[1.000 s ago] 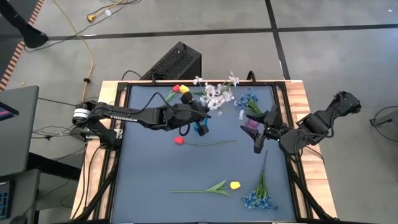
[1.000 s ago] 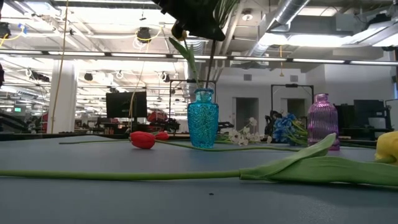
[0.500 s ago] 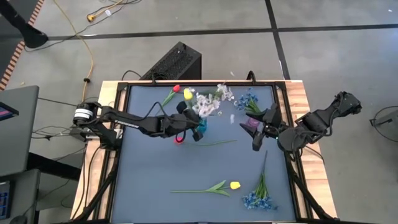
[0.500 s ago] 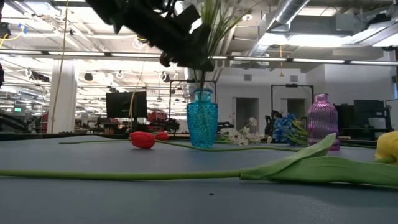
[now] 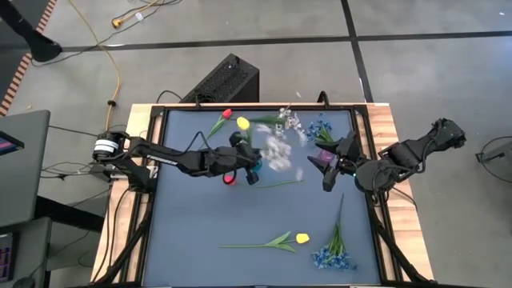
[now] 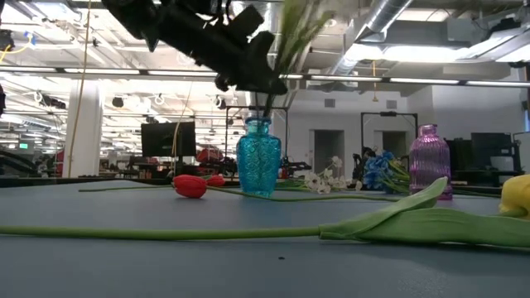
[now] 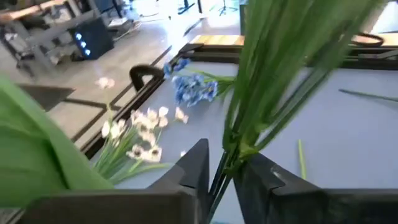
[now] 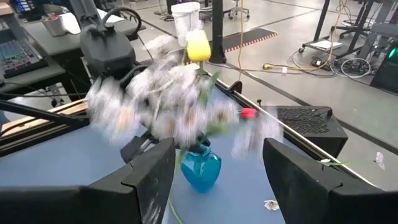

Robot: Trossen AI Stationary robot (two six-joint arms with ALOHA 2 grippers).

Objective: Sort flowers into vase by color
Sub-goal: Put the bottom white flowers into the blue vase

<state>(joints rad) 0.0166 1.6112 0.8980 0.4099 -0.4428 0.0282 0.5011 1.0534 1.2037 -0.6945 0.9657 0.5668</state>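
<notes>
Left claw [image 5: 250,158]: above the mouth of the blue vase, near the middle of the far half of the bench; its fingers [image 7: 193,169] stand slightly apart with the green stems between them, so whether they grip the stems cannot be told
White spray [image 5: 278,152]: blossoms blurred, spread just right of the left claw; stems run down into the blue vase
Blue vase [image 6: 257,168]: upright on the bench, holding green stems; in the low view the left arm sits directly over it
Yellow and red tulips [image 5: 234,121]: heads side by side near the far bench edge, above the left arm
Right claw [image 5: 329,166]: fingers spread wide, holding nothing, just beside the purple vase at the right side of the bench
Purple vase [image 6: 427,161]: upright, right of the blue vase in the low view
Blue spray, far [image 5: 320,129]: lying near the far right corner, next to the purple vase
Red tulip [image 5: 230,180]: lying on the bench just beside the blue vase, stem pointing right
Yellow tulip [image 5: 302,238]: lying in the near half, stem pointing left
Blue spray, near [image 5: 332,256]: lying near the right front edge
Bench [image 5: 192,216]: dark grey surface in a wooden frame
</notes>
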